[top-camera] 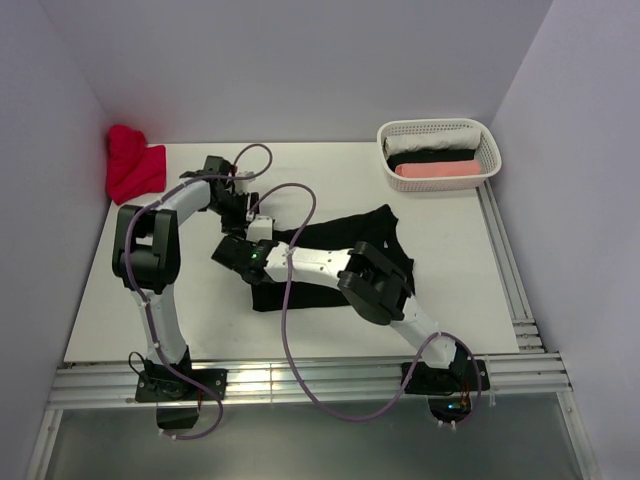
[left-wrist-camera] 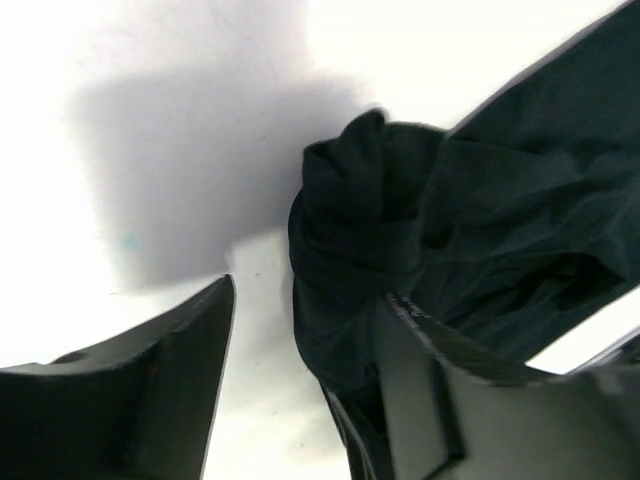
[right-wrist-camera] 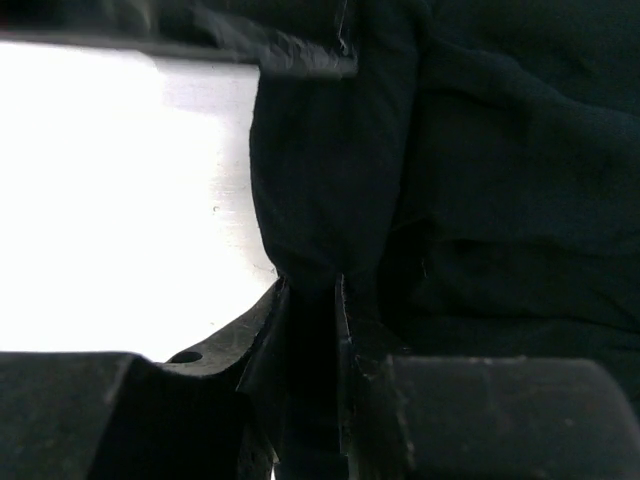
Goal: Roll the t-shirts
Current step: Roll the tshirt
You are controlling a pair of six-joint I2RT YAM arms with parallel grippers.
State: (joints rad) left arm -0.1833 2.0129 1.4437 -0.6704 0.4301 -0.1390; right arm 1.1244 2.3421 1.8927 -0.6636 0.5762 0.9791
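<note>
A black t-shirt (top-camera: 375, 222) lies rumpled across the middle of the white table. Its left end is bunched into a knot-like wad (left-wrist-camera: 360, 200). My left gripper (top-camera: 243, 205) hovers at that end with its jaws open. The wad sits between the fingers (left-wrist-camera: 180, 350), close to the right one, and nothing is pinched. My right gripper (top-camera: 228, 252) reaches across from the right and is shut on a fold of the black t-shirt (right-wrist-camera: 320, 170). A red t-shirt (top-camera: 132, 165) is crumpled in the back left corner.
A white basket (top-camera: 435, 126) at the back right holds rolled white, black and pink (top-camera: 435, 170) shirts. Purple cables loop over the arms. Metal rails run along the table's near and right edges. Walls close in on three sides.
</note>
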